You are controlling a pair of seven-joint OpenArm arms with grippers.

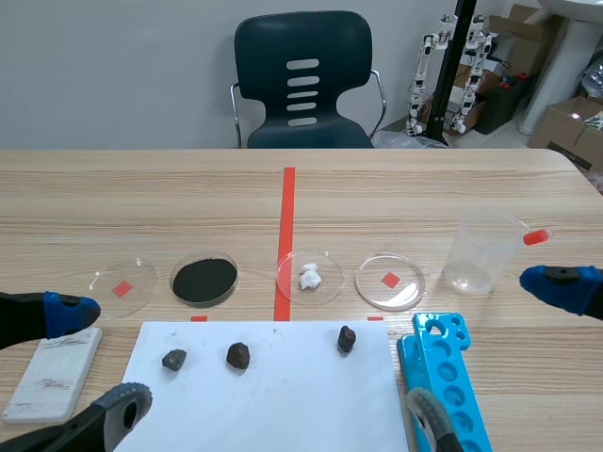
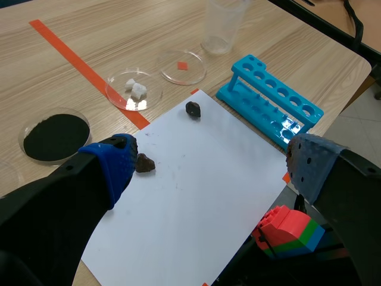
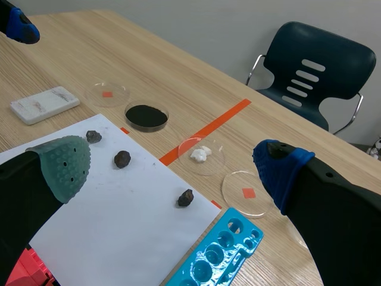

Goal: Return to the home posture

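Observation:
Both arms hang above the near part of the table, holding nothing. My left gripper [image 1: 94,358] is open over the left side of a white paper sheet [image 1: 273,395]; from its own camera, the left gripper [image 2: 214,167] has the sheet [image 2: 196,190] far below it. My right gripper [image 1: 495,348] is open near the blue tube rack [image 1: 443,386]; in the right wrist view, the right gripper [image 3: 169,167] hovers over the sheet [image 3: 113,214]. Three dark rocks [image 1: 238,355] lie on the paper.
Several petri dishes stand in a row behind the paper: one with black powder [image 1: 203,280], one with white bits [image 1: 310,276], two clear [image 1: 390,281]. A clear beaker [image 1: 482,250] stands at the right, a white block [image 1: 55,372] at the left, a chair [image 1: 303,80] beyond the table.

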